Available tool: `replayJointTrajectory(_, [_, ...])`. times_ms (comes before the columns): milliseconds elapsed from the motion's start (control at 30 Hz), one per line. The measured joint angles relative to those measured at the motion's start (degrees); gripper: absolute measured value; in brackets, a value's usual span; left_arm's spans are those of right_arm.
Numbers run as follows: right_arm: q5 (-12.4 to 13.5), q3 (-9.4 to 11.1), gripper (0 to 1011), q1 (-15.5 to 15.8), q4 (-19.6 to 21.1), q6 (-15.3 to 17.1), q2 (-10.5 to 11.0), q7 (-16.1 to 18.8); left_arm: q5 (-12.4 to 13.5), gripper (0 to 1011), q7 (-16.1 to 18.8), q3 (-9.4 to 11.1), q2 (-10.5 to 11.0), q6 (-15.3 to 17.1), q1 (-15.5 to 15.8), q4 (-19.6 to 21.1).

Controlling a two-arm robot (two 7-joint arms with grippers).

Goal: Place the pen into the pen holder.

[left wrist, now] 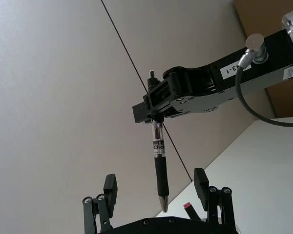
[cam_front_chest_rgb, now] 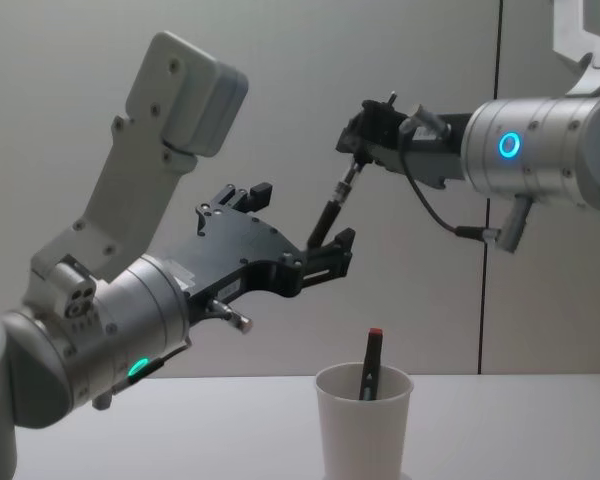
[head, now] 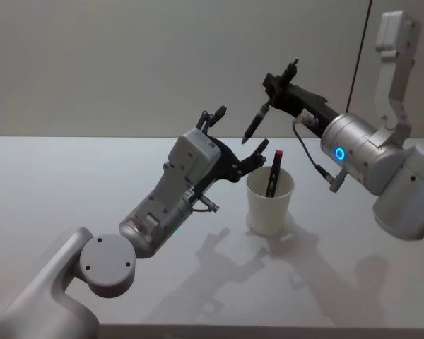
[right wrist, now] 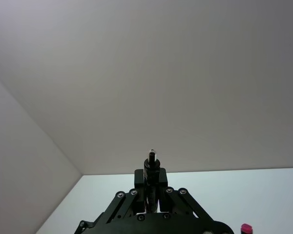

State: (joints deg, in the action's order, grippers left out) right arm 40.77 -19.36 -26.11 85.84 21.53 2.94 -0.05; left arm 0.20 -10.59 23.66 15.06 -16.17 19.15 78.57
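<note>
A black pen (head: pixel 255 123) with a clear upper barrel hangs tip down above the table. My right gripper (head: pixel 271 95) is shut on its top end (right wrist: pixel 152 158). In the left wrist view the pen (left wrist: pixel 159 165) hangs from the right gripper (left wrist: pixel 156 109), its tip between the spread fingers of my left gripper (left wrist: pixel 155 187). The left gripper (head: pixel 237 134) is open around the pen's lower end and apart from it. The pen holder (head: pixel 270 205), a white paper cup, stands on the table below and slightly right of the pen. In the chest view the pen (cam_front_chest_rgb: pixel 335 205) is well above the pen holder (cam_front_chest_rgb: pixel 365 425).
A second black pen with a red cap (head: pixel 274 173) stands tilted inside the cup, its red cap (cam_front_chest_rgb: pixel 374 333) above the rim. The white table (head: pixel 71 183) lies around the cup. A plain wall with a dark vertical seam (cam_front_chest_rgb: pixel 498 180) is behind.
</note>
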Motion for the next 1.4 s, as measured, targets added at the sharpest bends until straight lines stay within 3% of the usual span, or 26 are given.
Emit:
replayJointTrajectory(600, [-11.2,-1.3,142,0.0,0.4,-1.6,-0.3,-7.3,0.0,1003,0.0,0.0,0.0,0.0,0.0,0.0])
replayJointTrajectory(933, [-15.0,-1.7,143,0.0,-0.3,-1.6,-0.3,-8.4,0.0,1003,0.0,0.0,0.0,0.0,0.0,0.0])
replayJointTrajectory(1400, [-17.8,-2.1,142,0.1,-2.0,-1.9,-0.4,-7.9,0.0,1003,0.0,0.0,0.0,0.0,0.0,0.0])
